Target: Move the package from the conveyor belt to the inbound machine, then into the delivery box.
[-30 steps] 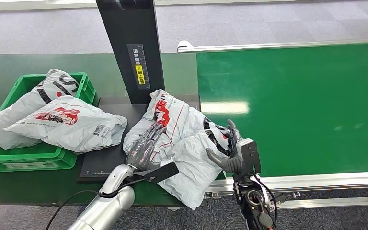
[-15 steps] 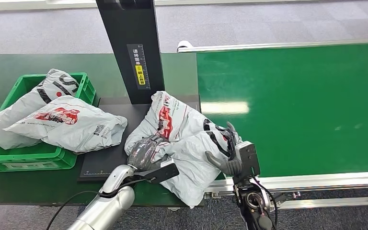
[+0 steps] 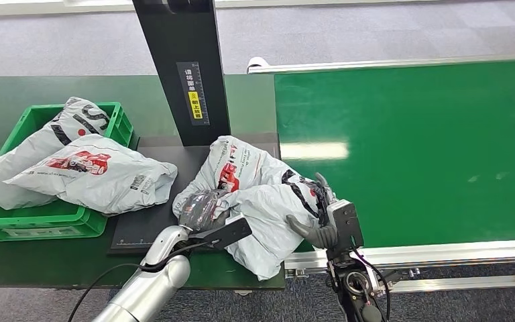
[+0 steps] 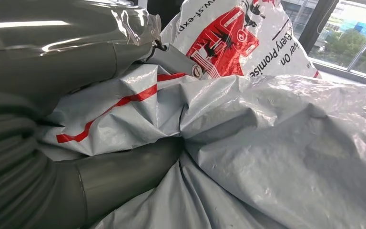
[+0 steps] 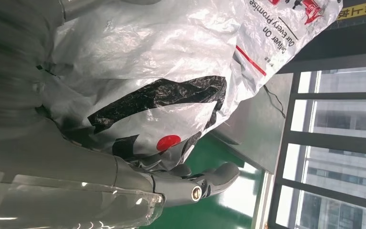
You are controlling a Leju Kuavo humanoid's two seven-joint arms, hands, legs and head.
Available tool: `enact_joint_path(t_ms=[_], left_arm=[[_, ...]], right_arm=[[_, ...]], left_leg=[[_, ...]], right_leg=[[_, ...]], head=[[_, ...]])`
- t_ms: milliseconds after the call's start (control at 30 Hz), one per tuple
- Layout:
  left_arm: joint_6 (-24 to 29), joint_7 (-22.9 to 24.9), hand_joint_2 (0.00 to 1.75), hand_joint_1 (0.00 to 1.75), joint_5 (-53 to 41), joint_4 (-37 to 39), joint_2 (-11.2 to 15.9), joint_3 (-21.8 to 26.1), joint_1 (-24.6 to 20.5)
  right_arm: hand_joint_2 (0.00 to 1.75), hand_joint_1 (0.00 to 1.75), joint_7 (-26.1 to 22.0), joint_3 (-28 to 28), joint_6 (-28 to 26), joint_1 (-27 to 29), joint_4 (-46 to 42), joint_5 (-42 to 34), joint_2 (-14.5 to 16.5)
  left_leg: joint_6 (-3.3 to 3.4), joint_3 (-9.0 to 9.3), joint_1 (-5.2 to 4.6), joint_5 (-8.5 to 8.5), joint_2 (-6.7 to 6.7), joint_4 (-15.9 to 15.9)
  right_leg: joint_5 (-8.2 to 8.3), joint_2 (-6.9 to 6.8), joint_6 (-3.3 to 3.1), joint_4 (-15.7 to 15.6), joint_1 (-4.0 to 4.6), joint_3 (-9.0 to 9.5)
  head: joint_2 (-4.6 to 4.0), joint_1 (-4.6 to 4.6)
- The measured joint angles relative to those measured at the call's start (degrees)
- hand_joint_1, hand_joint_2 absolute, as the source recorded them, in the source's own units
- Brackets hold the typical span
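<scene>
The package (image 3: 255, 191), a crumpled grey mailer bag with red and black print, lies half on the black platform (image 3: 144, 228) of the inbound machine and half over the near edge of the conveyor belt (image 3: 429, 154). My left hand (image 3: 201, 209) grips its left side with fingers curled into the folds; the thumb (image 4: 124, 167) presses into the package (image 4: 276, 129). My right hand (image 3: 316, 218) touches its right end, with fingers (image 5: 195, 183) open. The green delivery box (image 3: 47, 225) stands at the left.
Two other mailer bags (image 3: 94, 171) fill and overhang the delivery box. The machine's black column (image 3: 182, 67) rises just behind the platform. The dark green table (image 3: 33, 258) carries box and machine. Grey floor lies beyond.
My left hand's fingers, flat on the package a second ago, have curled into it. The package has bunched up. My right hand hardly moved.
</scene>
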Motion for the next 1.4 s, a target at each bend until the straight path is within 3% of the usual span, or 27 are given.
enact_joint_path(t_ms=[233,467,700,867,967,1133,1233,1400], left_arm=[[2.4,-0.4,1.75,1.75,-0.3,-0.1,-0.2,0.4,0.3],[16.4,0.7,1.75,1.75,-4.4,-3.9,0.9,3.6,2.9],[22.0,0.4,1.75,1.75,-5.8,-7.6,2.0,5.8,4.6],[27.4,-6.4,1.75,1.75,0.2,-14.2,3.1,10.2,6.4],[27.5,-10.4,1.75,1.75,2.3,-17.7,3.4,14.0,7.5],[27.5,-13.0,1.75,1.75,0.4,-20.6,3.5,20.1,8.3],[27.5,-17.4,1.75,1.75,-0.9,-21.9,2.6,25.2,8.3],[27.5,-28.7,1.75,1.75,-3.7,-25.0,-0.5,36.0,8.1]], right_arm=[[1.75,0.00,0.0,-0.2,0.3,0.3,-0.3,0.0,0.0],[1.75,0.00,0.0,-1.0,0.5,1.8,-1.9,0.1,0.0],[1.75,0.00,-0.1,-1.3,0.3,2.3,-2.7,-0.1,0.0],[1.75,0.00,-0.9,-1.5,-0.3,2.4,-2.7,-0.8,-0.1],[1.75,0.00,-1.3,-1.5,-0.4,2.3,-2.7,-1.2,-0.1],[1.75,0.00,-1.7,-1.5,-0.3,2.1,-2.6,-1.4,-0.1],[1.75,0.00,-1.8,-1.5,-0.3,1.8,-2.4,-1.5,-0.1],[1.75,0.00,-2.3,-1.3,-0.4,1.3,-1.7,-1.9,-0.1]], left_leg=[[0.00,0.00,0.00,0.00,0.01,0.0],[0.00,-0.15,0.01,0.01,0.06,0.0],[0.00,-0.32,0.00,0.00,0.10,0.0],[0.00,-0.38,0.00,0.00,0.11,0.0],[-0.01,-0.39,0.02,0.00,0.11,0.0],[-0.01,-0.39,0.02,0.00,0.13,0.0],[-0.01,-0.39,0.02,0.00,0.15,0.0],[-0.01,-0.39,0.01,0.00,0.15,0.0]], right_leg=[[0.00,0.01,0.00,0.0,0.00,0.01],[0.00,0.03,0.00,0.0,0.01,-0.19],[0.00,0.06,0.00,0.0,0.01,-0.33],[0.00,0.06,0.00,0.0,0.01,-0.42],[0.00,0.07,-0.01,0.0,0.02,-0.43],[-0.01,0.07,-0.01,0.0,0.03,-0.43],[0.00,0.09,-0.01,0.0,0.03,-0.44],[0.00,0.10,-0.01,0.0,0.02,-0.44]], head=[[0.01,0.00],[0.00,0.00],[0.01,0.02],[0.00,0.01],[0.00,0.01],[0.00,0.01],[0.00,0.01],[0.01,0.01]])
